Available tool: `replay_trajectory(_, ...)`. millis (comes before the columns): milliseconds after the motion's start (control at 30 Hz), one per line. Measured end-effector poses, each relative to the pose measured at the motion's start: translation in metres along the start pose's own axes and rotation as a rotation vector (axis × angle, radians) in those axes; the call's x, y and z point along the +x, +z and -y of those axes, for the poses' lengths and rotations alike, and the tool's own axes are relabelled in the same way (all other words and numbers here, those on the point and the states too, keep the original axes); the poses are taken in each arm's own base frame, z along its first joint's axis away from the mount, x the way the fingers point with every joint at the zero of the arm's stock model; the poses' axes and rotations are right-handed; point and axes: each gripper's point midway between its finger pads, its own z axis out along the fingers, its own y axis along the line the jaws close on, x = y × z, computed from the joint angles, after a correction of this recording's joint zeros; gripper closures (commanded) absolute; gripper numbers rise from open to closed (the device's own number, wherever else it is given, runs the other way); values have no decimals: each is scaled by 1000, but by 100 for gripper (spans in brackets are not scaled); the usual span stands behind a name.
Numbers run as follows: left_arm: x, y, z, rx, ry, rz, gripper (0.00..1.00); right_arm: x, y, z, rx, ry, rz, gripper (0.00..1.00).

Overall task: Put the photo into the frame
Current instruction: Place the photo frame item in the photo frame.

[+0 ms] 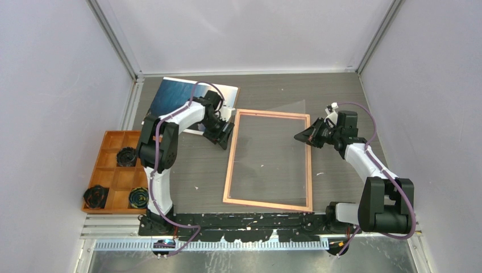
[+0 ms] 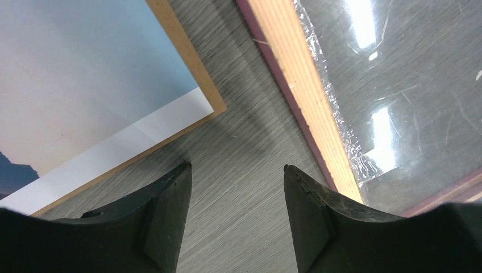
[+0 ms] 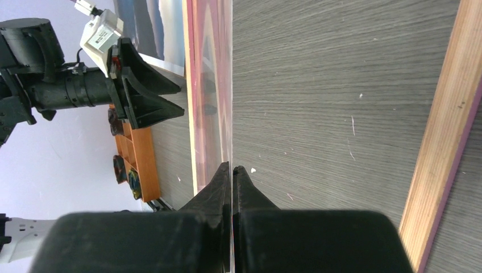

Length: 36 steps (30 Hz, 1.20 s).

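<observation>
While our right gripper (image 3: 232, 166) pinches the clear pane (image 3: 211, 85) by its edge, tilted up off the frame (image 1: 310, 165), our left gripper (image 2: 237, 166) hangs half-open and empty, with the photo (image 2: 85, 85) just ahead on one side and the frame on the other. If that thin pinch slips, the pane could drop back and block the frame.

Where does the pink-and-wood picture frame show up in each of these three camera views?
Top external: the frame lies mid-table, between the arms.
Left wrist: its wooden edge runs diagonally, upper right.
Right wrist: its edge runs along the right side.
Shared landmark: the photo.
</observation>
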Motion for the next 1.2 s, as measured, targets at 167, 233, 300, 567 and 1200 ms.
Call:
replay_trajectory(167,-3,4,5,-19,28,-8,37,-2,0,-5,-27,-9,2,99)
replay_trajectory(233,-4,5,6,-24,35,-9,37,-2,0,-8,-38,-12,2,99)
replay_trajectory(300,-6,6,7,-24,38,-10,37,-2,0,-9,-46,-10,0,99)
replay_trajectory(567,-7,6,8,-33,45,-16,37,-2,3,-9,-54,9,-14,99)
replay_trajectory(1200,-8,10,13,-60,88,-23,37,-10,10,-12,-93,35,3,91)
